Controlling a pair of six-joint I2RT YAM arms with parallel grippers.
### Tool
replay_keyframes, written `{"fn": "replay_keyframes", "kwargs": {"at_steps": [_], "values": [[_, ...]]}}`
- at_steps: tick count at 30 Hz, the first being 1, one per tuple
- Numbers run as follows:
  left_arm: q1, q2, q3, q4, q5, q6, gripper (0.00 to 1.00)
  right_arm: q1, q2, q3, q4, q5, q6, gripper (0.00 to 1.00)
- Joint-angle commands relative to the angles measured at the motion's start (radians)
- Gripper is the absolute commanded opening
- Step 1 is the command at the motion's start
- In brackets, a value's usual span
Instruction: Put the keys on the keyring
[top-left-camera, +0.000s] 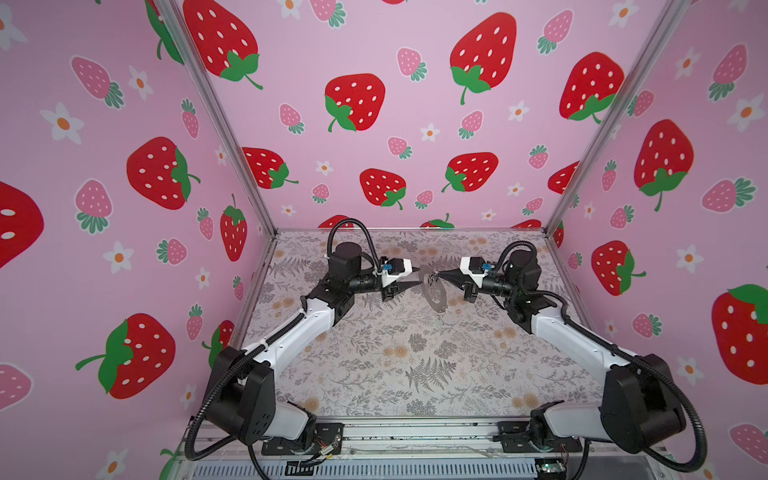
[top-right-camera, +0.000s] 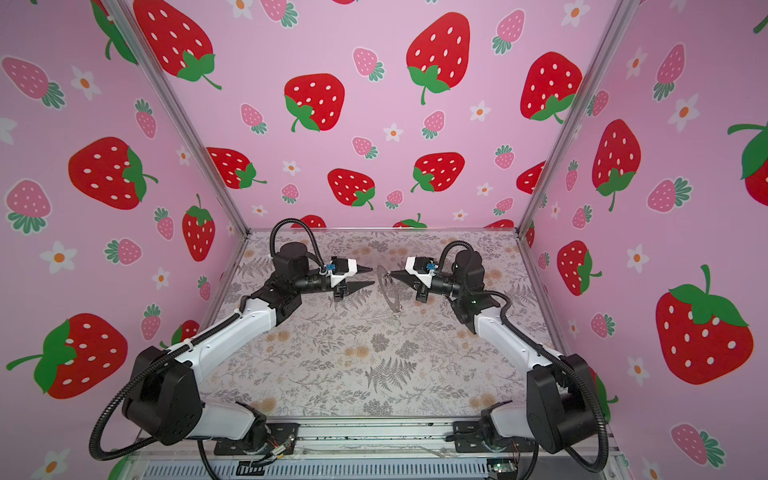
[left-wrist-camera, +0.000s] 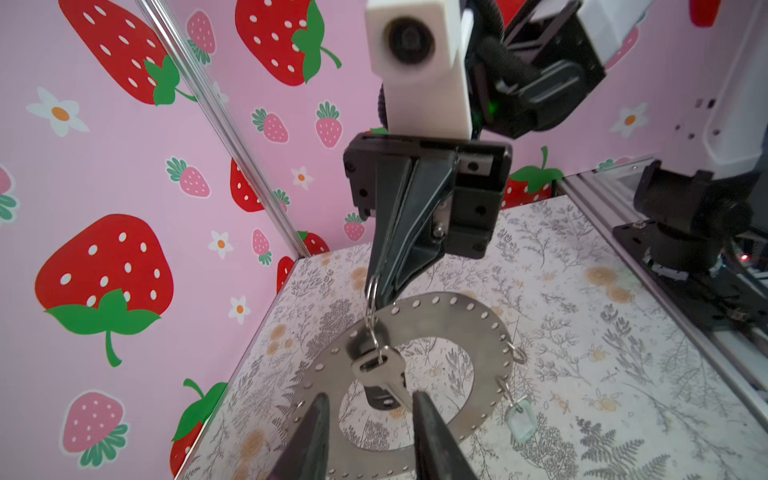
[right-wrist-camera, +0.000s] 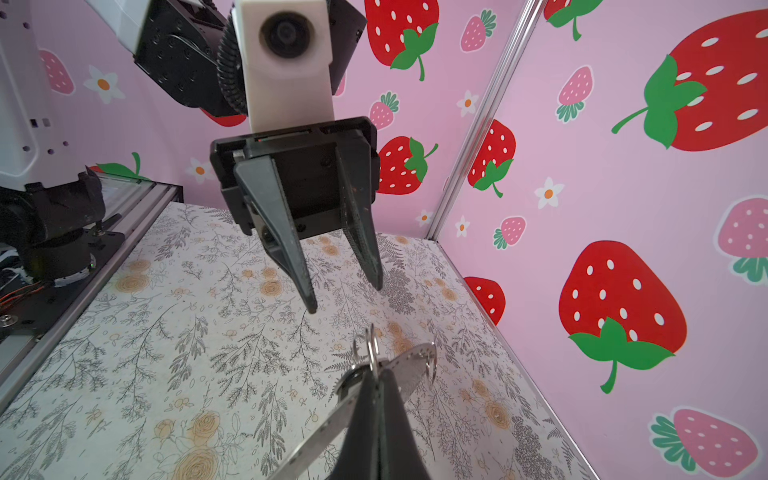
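Hanging from the right pincer (top-left-camera: 436, 274), whose tips are clamped tight on its upper rim, the keyring (top-left-camera: 434, 293) stands on edge over the counter (top-left-camera: 374, 365), its flat face turned toward the left pincer (top-left-camera: 419, 276). A key (left-wrist-camera: 380, 368) dangles from a wire loop (left-wrist-camera: 372, 293) at the clamp, its long axis pointing down across the ring's hole. The left pincer's jaws stand apart near the key, gripping nothing.

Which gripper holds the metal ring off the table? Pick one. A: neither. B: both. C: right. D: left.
C: the right gripper is shut at the rim of the ring, which hangs from it, while the left gripper stands open, gripping nothing.
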Motion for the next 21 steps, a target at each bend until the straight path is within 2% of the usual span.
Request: {"fn": "replay_keyframes", "kwargs": {"at_steps": [1,8,14,21], "values": [[0.003,0.02,0.052,0.062,0.073,-0.086,0.33,0.005,0.004,0.0,0.076,-0.023,0.027,0.0],[-0.02,0.071,0.079,0.1,0.088,-0.158,0.32,0.02,0.005,-0.003,0.078,-0.008,0.025,0.0],[-0.034,0.094,0.097,0.105,0.079,-0.171,0.31,0.032,0.0,-0.009,0.066,0.008,0.008,0.0],[-0.043,0.109,0.109,0.111,0.074,-0.182,0.24,0.037,0.0,-0.009,0.061,0.021,0.003,0.0]]}}
